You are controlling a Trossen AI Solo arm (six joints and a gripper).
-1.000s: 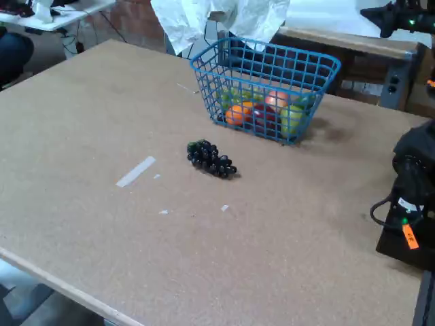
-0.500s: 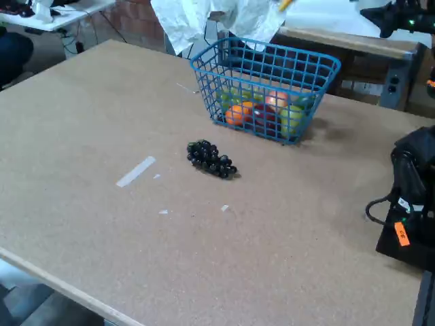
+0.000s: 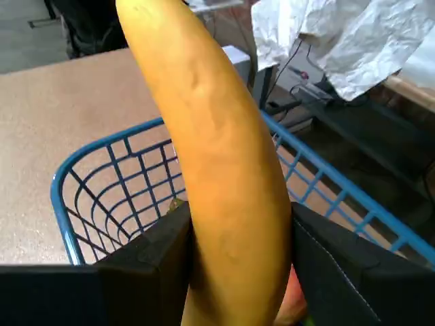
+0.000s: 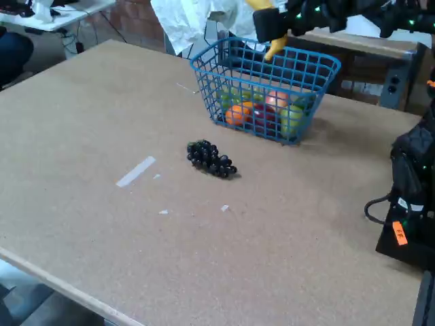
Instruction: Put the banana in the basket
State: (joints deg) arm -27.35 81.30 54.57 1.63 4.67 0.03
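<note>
In the wrist view the yellow banana [image 3: 224, 163] stands nearly upright, filling the middle, and my gripper [image 3: 238, 248] is shut on its lower part with one black finger [image 3: 146, 255] on each side. Below it is the blue wire basket [image 3: 102, 144], its near corner and mesh walls showing. In the fixed view the gripper [image 4: 267, 26] hangs above the far rim of the basket [image 4: 198, 66], and the banana [image 4: 276, 46] pokes down out of it over the basket's back edge.
Several fruits lie in the basket, among them an orange [image 4: 238, 112] and a red apple [image 4: 265, 117]. A dark grape bunch [image 4: 212, 159] rests on the table in front of it. White crumpled sheeting [image 4: 197, 20] hangs behind. The arm's black base [image 4: 411, 204] stands at right.
The arm has come into the fixed view from the top right, carrying the banana down to just above the basket's far rim. Grapes and basket have not moved.
</note>
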